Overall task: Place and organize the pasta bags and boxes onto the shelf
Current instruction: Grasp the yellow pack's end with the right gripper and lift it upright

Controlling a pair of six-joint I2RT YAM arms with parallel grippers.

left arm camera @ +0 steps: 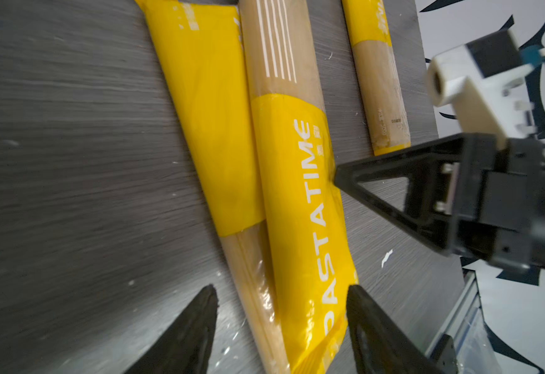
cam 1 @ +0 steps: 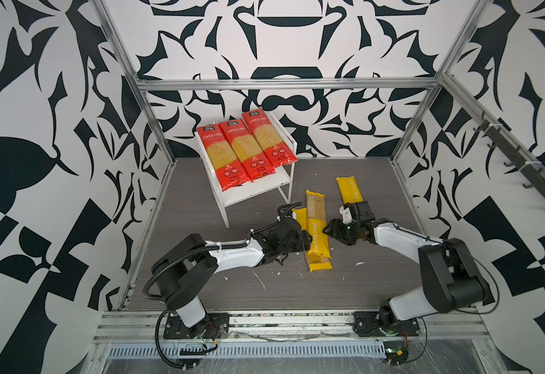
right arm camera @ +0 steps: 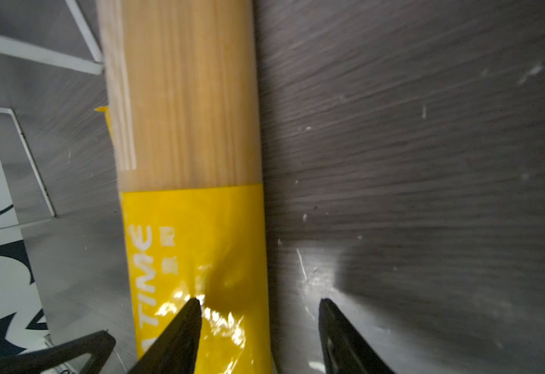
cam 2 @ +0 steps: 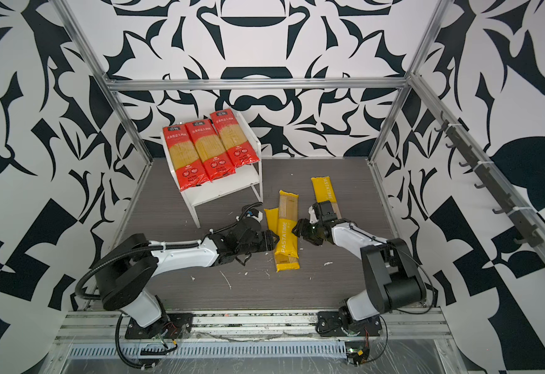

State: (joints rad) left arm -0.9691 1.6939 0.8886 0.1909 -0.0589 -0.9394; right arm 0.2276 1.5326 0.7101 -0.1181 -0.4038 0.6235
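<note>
Three red pasta packs (cam 1: 247,149) lie side by side on the top board of the white shelf (cam 1: 255,191). Three yellow PASTATIME packs are on the grey table. The middle one (cam 1: 318,241) lies across the pack under it (cam 1: 298,214); the third (cam 1: 349,191) lies apart behind my right arm. My left gripper (cam 1: 307,240) is open, its jaws straddling both overlapped packs (left arm camera: 303,194) in the left wrist view. One finger touches the pack's edge. My right gripper (cam 1: 328,230) is open: one fingertip (right arm camera: 193,304) presses onto the middle pack (right arm camera: 200,226), the other is over bare table.
The shelf's front edge (cam 2: 219,191) is bare and its thin legs (right arm camera: 83,39) stand just beyond the packs. White scraps (cam 1: 260,280) dot the table. Aluminium posts (cam 1: 154,123) frame the back corners, and a hook rail (cam 1: 520,162) runs along the right wall.
</note>
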